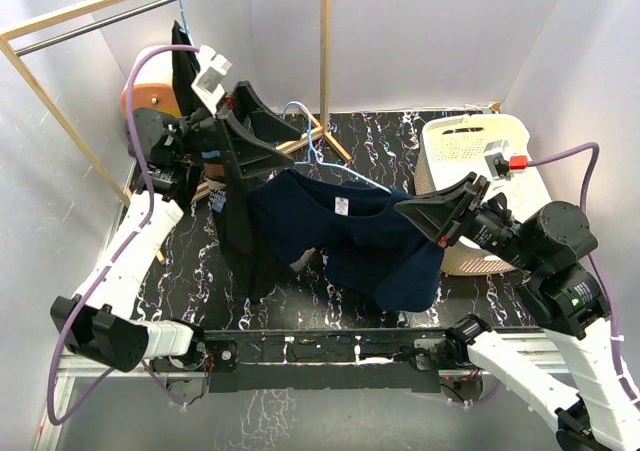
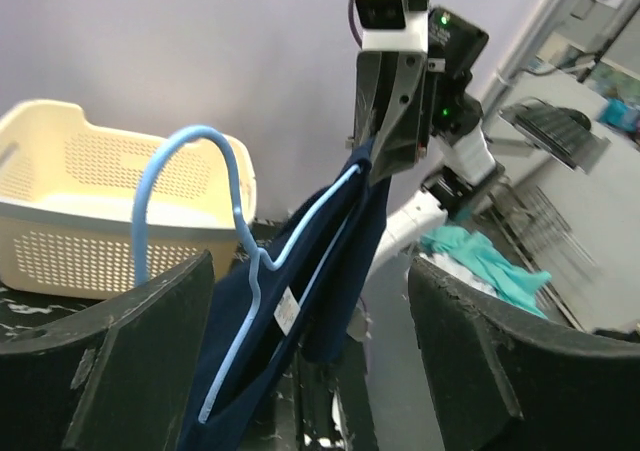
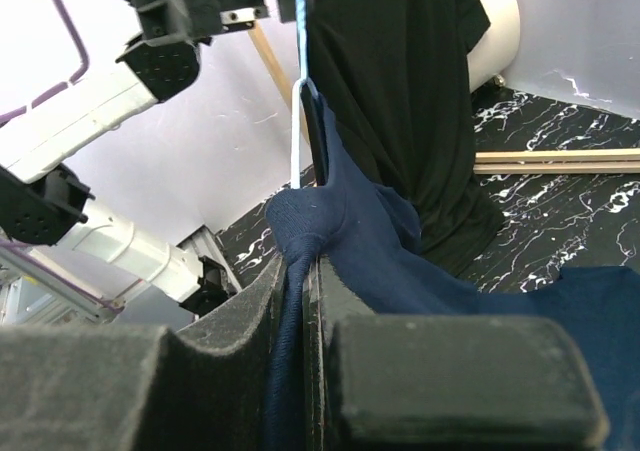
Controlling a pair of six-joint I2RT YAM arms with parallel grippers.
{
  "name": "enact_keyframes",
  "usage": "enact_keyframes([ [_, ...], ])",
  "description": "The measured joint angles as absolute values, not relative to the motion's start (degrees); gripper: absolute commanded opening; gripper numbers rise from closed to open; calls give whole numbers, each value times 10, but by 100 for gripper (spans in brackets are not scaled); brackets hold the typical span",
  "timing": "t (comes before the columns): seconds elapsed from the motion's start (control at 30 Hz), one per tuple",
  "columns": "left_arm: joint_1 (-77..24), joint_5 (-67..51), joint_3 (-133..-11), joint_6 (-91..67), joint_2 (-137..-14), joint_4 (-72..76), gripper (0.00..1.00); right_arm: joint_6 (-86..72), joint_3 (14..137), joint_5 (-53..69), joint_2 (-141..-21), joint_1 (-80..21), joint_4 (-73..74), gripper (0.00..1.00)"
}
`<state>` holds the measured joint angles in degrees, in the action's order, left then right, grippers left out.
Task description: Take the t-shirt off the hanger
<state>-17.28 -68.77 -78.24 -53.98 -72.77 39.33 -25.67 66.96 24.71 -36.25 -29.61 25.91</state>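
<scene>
The t-shirt [image 1: 380,246] in the right tool [image 3: 305,271] is navy, its collar label [image 1: 341,205] white. The hanger [image 1: 330,166] is light blue. A garment [image 1: 235,226] beside the left tool [image 2: 310,266] is black. Behind the right tool, the basket [image 1: 470,146] is cream. The counter [image 1: 400,131] is black, veined white.

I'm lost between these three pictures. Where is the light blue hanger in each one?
Top external: the hanger is at centre, just above the t-shirt.
Left wrist: left of centre, its hook curling up in front of the basket.
Right wrist: a thin upright strip at top centre.
Shared landmark: the navy t-shirt draped on it, seen in all three views.
</scene>
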Motion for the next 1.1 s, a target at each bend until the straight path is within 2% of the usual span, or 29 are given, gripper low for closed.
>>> enact_keyframes([
  [0.37, -223, -724, -777, -583, -771, 453, 76, -263, 682, 277, -370, -296, 255, 8],
  [0.5, -233, -723, -762, -574, -764, 451, 68, -265, 685, 279, -370, -296, 255, 8],
  [0.6, -245, -719, -750, -572, -762, 453, 51, -267, 685, 280, -369, -296, 255, 8],
  [0.63, -251, -717, -749, -572, -762, 452, 41, -267, 685, 280, -369, -296, 255, 8],
  [0.73, -272, -714, -749, -571, -764, 450, 0, -268, 685, 280, -369, -296, 255, 8],
  [0.83, -281, -706, -749, -562, -764, 450, 0, -271, 685, 279, -364, -295, 255, 9],
  [0.9, -284, -705, -750, -557, -764, 447, 0, -272, 685, 276, -361, -296, 257, 19],
  [1.0, -288, -706, -761, -522, -763, 399, 0, -269, 685, 267, -357, -296, 271, 45],
  [1.1, -293, -700, -789, -450, -760, 298, 0, -256, 683, 252, -344, -296, 300, 53],
])
